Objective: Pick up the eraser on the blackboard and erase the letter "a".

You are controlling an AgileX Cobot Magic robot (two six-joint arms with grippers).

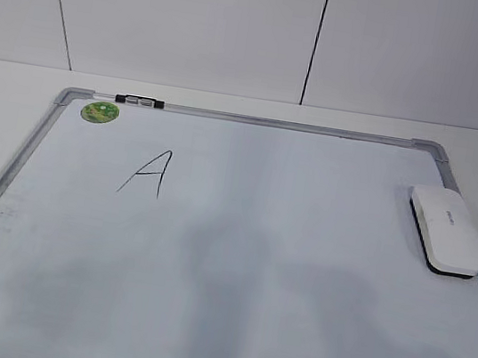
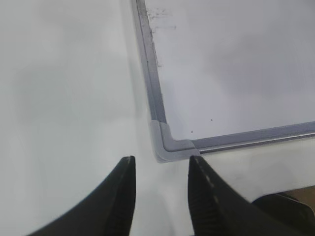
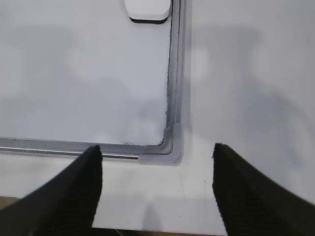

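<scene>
The blackboard [image 1: 253, 262] lies flat on the table, white with a grey frame. The white eraser [image 1: 447, 230] rests on it by the right frame edge; its near end shows at the top of the right wrist view [image 3: 147, 10]. No small lowercase "a" shows in any view. My left gripper [image 2: 161, 162] is open and empty over the table just outside the board's near left corner [image 2: 165, 142]. My right gripper [image 3: 156, 147] is open and empty over the near right corner [image 3: 170, 147]. Neither gripper shows in the exterior view.
A tall angular capital "A" [image 1: 148, 173] is drawn on the board's upper left. A round green sticker [image 1: 100, 110] sits in the far left corner. A black-and-silver clip [image 1: 139, 102] sits on the far frame. A white wall stands behind the table.
</scene>
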